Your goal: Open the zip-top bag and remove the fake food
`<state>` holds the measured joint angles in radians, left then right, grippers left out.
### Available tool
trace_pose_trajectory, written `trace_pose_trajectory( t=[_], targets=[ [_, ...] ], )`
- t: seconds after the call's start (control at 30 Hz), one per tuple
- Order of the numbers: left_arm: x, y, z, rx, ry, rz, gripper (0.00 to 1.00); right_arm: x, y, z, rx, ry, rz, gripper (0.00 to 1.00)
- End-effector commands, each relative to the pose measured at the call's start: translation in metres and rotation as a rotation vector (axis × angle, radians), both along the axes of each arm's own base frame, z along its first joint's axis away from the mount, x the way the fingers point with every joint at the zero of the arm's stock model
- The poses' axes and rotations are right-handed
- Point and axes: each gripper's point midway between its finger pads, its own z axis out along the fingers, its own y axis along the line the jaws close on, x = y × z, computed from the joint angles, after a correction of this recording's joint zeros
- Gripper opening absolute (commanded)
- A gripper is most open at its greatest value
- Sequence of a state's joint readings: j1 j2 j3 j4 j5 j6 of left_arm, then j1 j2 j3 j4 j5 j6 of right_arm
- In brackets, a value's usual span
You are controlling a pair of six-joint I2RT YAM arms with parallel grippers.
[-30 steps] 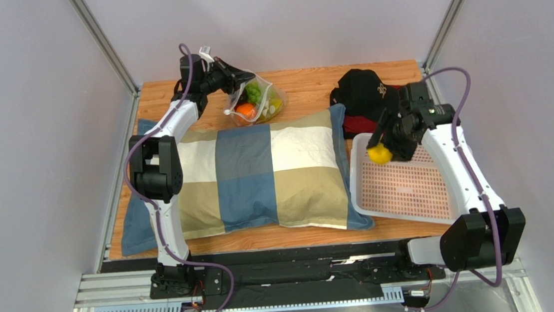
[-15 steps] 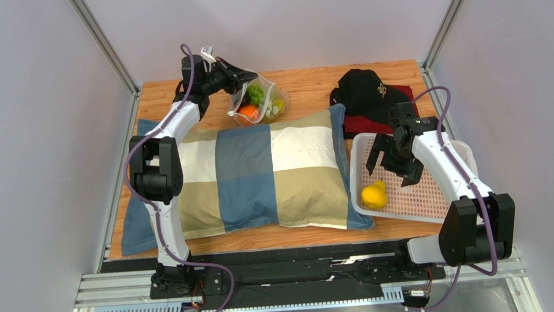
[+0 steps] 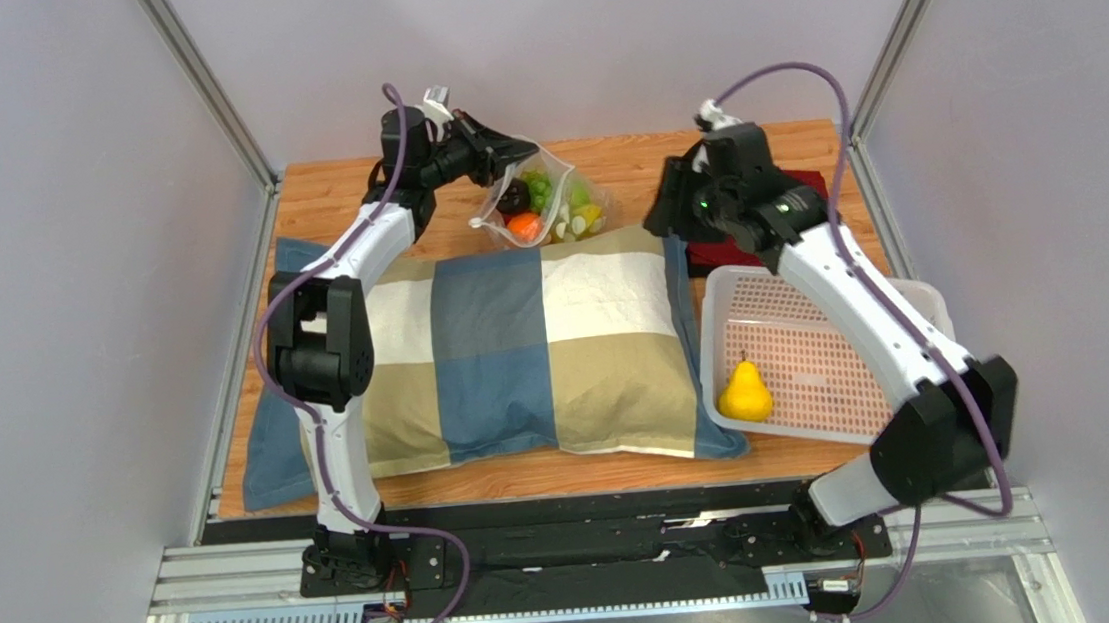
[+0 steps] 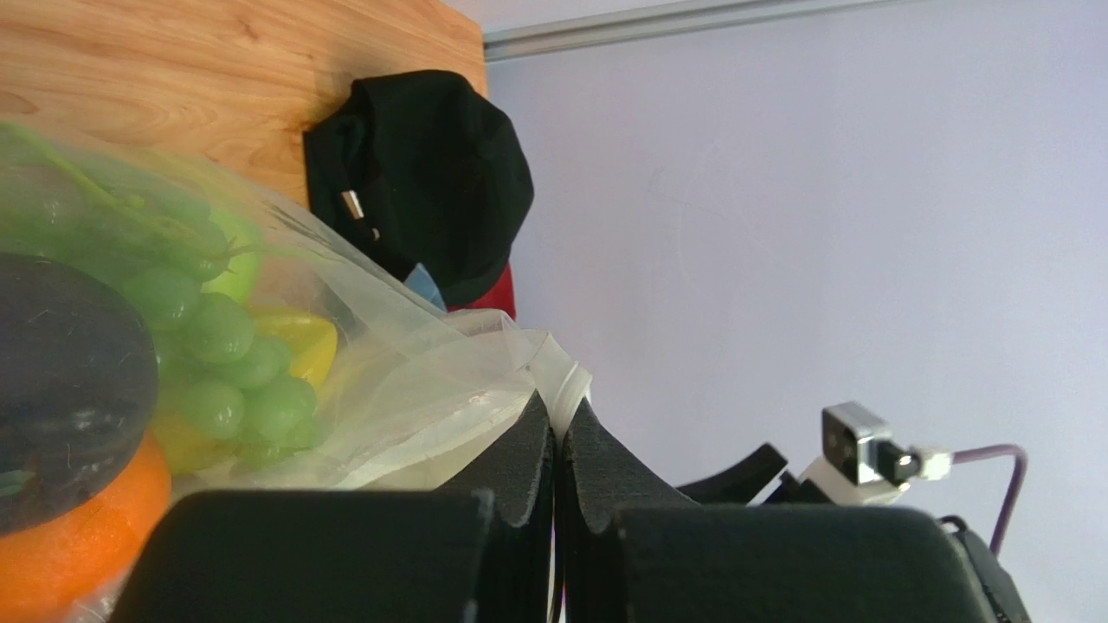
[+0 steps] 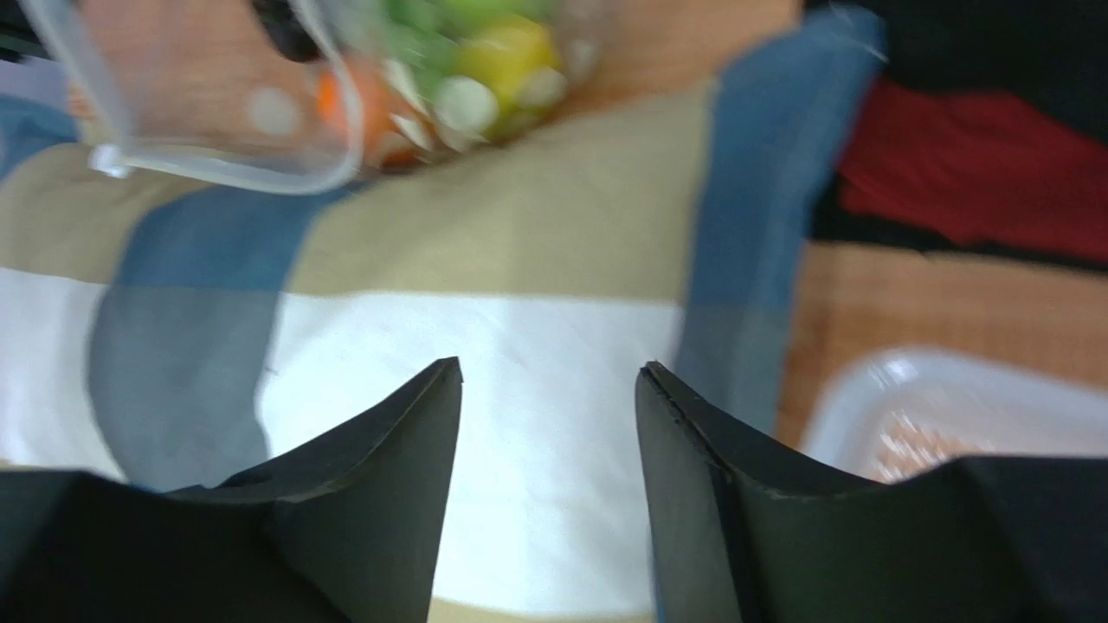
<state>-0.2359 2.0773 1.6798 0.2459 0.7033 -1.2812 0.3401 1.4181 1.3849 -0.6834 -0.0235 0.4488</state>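
The zip-top bag (image 3: 548, 204), clear with white dots, hangs at the back of the table above the pillow's far edge. My left gripper (image 3: 505, 150) is shut on the bag's top edge, and the pinch shows up close in the left wrist view (image 4: 557, 422). Inside the bag are green grapes (image 4: 221, 357), an orange (image 4: 72, 532), a dark purple piece (image 4: 59, 370) and a yellow piece (image 4: 297, 340). My right gripper (image 3: 666, 206) hovers open and empty just right of the bag, over the pillow (image 5: 559, 273). A yellow pear (image 3: 744, 390) lies in the white basket (image 3: 841, 377).
The checked pillow (image 3: 519, 352) fills the table's middle. A black cap (image 4: 429, 169) and a red cloth (image 5: 976, 169) lie at the back right, partly under my right arm. The basket sits at the right, against the pillow's end.
My right gripper let the yellow pear drop into the basket, then swung back and left toward the bag. My left gripper shifted the bag slightly to the right.
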Motion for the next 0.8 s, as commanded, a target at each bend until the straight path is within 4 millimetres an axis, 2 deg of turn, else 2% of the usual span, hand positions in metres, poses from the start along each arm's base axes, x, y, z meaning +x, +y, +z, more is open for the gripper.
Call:
trace_pose_trajectory(
  t=[0.0,0.03,0.07,0.1,0.13,0.17,0.2,0.23,0.27,0.3,0.33,0.37,0.4,0.5,0.53,0.6,0.63,0.7,0.77],
  targets=[
    [-0.011,-0.008,0.068,-0.083,-0.173,-0.032,0.0,0.074,0.084,0.058,0.166,-0.292,0.217,0.52],
    [-0.009,-0.009,0.069,-0.089,-0.184,-0.03,0.0,0.081,0.095,0.059,0.175,-0.301,0.24,0.49],
    [-0.008,-0.009,0.069,-0.1,-0.175,-0.03,0.0,0.093,0.109,0.04,0.176,-0.272,0.263,0.49],
    [-0.008,-0.01,0.069,-0.108,-0.179,-0.033,0.0,0.101,0.121,0.057,0.196,-0.323,0.286,0.49],
    [-0.006,-0.011,0.072,-0.12,-0.198,-0.033,0.0,0.107,0.131,0.056,0.204,-0.328,0.307,0.47],
    [-0.005,-0.012,0.072,-0.13,-0.193,-0.039,0.0,0.112,0.146,0.039,0.211,-0.299,0.348,0.45],
    [-0.004,-0.014,0.069,-0.134,-0.193,-0.051,0.0,0.116,0.154,0.036,0.214,-0.302,0.363,0.44],
    [-0.004,-0.015,0.073,-0.139,-0.201,-0.058,0.0,0.119,0.163,0.044,0.229,-0.324,0.392,0.44],
    [-0.003,-0.016,0.073,-0.143,-0.196,-0.066,0.0,0.12,0.171,0.044,0.231,-0.33,0.416,0.44],
    [-0.002,-0.017,0.07,-0.147,-0.192,-0.073,0.0,0.128,0.177,0.027,0.226,-0.31,0.423,0.43],
    [-0.002,-0.018,0.069,-0.15,-0.191,-0.077,0.0,0.132,0.18,0.033,0.228,-0.327,0.426,0.43],
    [-0.001,-0.019,0.069,-0.158,-0.183,-0.08,0.0,0.135,0.184,0.028,0.227,-0.322,0.427,0.43],
    [0.0,-0.019,0.066,-0.161,-0.181,-0.085,0.0,0.14,0.189,0.018,0.228,-0.319,0.435,0.43],
    [0.0,-0.02,0.067,-0.17,-0.179,-0.088,0.0,0.153,0.191,0.01,0.227,-0.319,0.409,0.43],
    [0.001,-0.021,0.065,-0.171,-0.176,-0.09,0.0,0.158,0.193,-0.004,0.221,-0.303,0.406,0.43],
    [0.001,-0.022,0.062,-0.173,-0.17,-0.096,0.0,0.163,0.197,-0.006,0.228,-0.306,0.41,0.43],
    [0.002,-0.023,0.061,-0.176,-0.168,-0.094,0.0,0.167,0.199,-0.017,0.228,-0.289,0.405,0.43],
    [0.003,-0.025,0.062,-0.187,-0.173,-0.091,0.0,0.174,0.196,-0.026,0.215,-0.288,0.378,0.44],
    [0.003,-0.026,0.059,-0.191,-0.165,-0.092,0.0,0.18,0.196,-0.043,0.198,-0.283,0.381,0.54]
  ],
)
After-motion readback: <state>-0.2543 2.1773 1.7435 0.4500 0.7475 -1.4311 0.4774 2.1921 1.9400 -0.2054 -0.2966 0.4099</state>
